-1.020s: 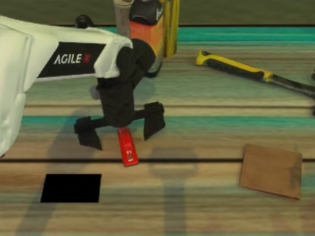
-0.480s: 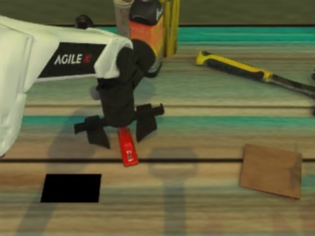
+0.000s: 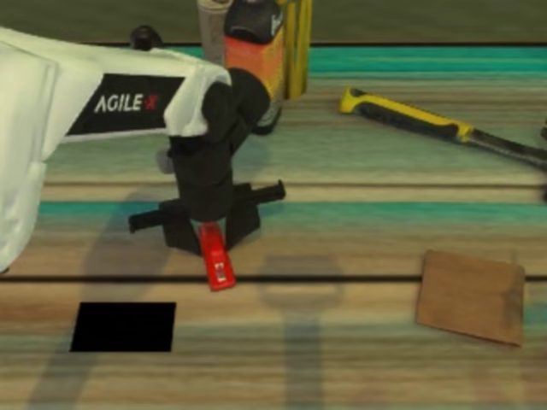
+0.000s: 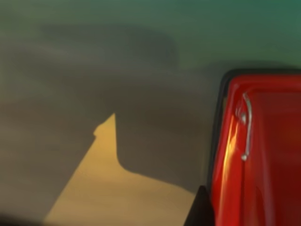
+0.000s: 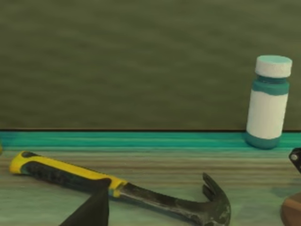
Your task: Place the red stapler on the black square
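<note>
The left gripper (image 3: 208, 229) has its fingers pinched on the red stapler (image 3: 217, 261) mid-table, well off the black square (image 3: 123, 326). It looks small, rigid, smooth; gripping across its narrow sides suits.

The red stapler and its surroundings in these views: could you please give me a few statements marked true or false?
1. The left gripper has its jaws around the red stapler. True.
2. The red stapler lies on the black square. False: it lies on bare table, up and to the right of it.
3. The hammer is in the right gripper. False: it lies untouched on the table.
4. A brown wooden tile lies at the table's right. True.
</note>
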